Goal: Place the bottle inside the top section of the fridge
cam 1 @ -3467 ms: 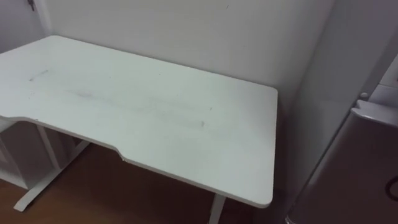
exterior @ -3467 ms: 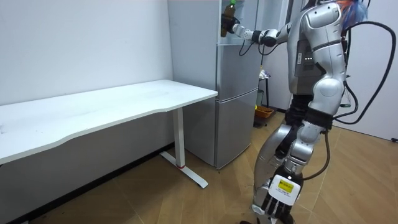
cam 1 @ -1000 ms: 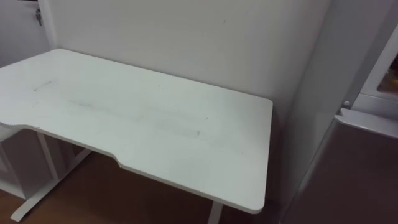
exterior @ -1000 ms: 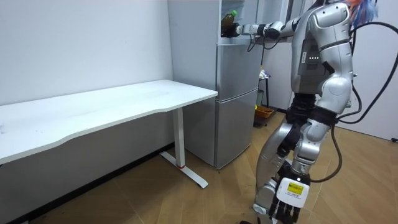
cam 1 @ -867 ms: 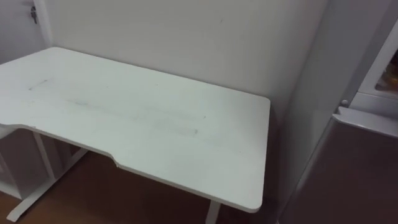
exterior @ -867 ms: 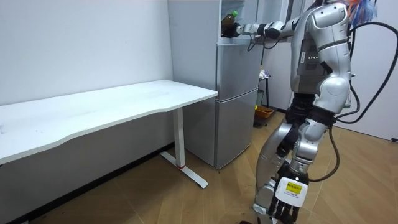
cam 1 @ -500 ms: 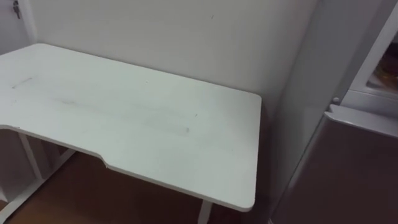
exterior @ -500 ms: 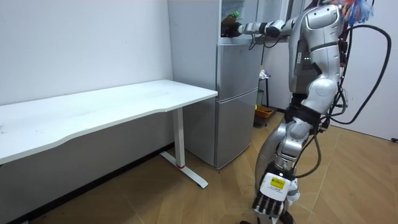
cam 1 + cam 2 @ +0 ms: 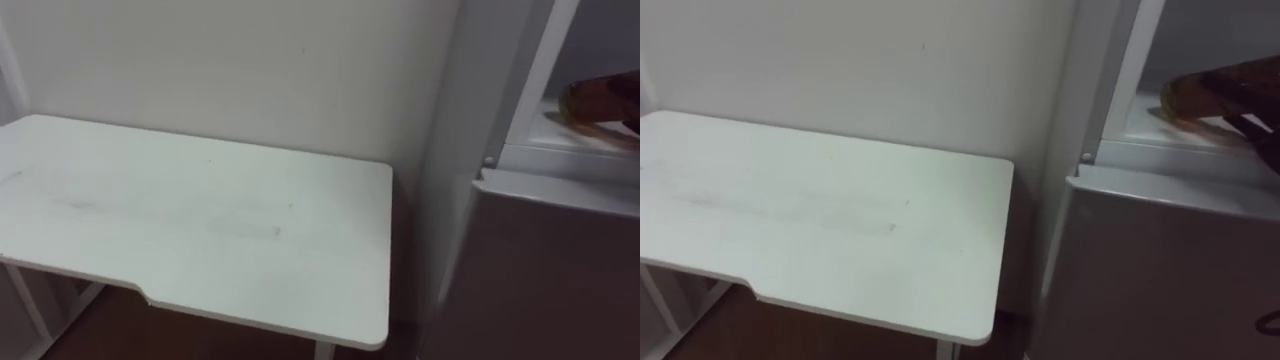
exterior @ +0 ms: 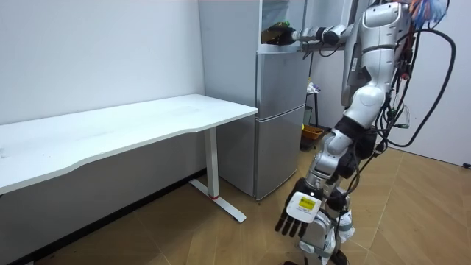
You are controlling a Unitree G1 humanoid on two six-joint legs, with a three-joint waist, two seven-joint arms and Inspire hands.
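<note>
A brown bottle (image 9: 1202, 95) lies tilted inside the open upper fridge compartment (image 9: 1160, 150), on its white shelf. My right hand (image 9: 1258, 128) reaches in from the right, and its dark fingers are open at the bottle. In the room view my right arm is stretched out level, with the right hand (image 10: 288, 34) and the bottle (image 10: 274, 31) inside the upper fridge. I stand in front of the grey fridge (image 10: 280, 110), leaning towards it. My left hand (image 10: 296, 212) hangs low near the floor with its fingers straight and holds nothing.
A white table (image 9: 200, 220) stands against the wall directly left of the fridge, its corner close to the fridge side. The lower fridge door (image 9: 1160, 270) is closed. An orange bin (image 10: 312, 133) sits on the wooden floor beyond the fridge.
My head camera has swung right, bringing the open upper compartment and the bottle into the eye views. The right hand has carried the bottle further into the fridge. The left hand has swung forward.
</note>
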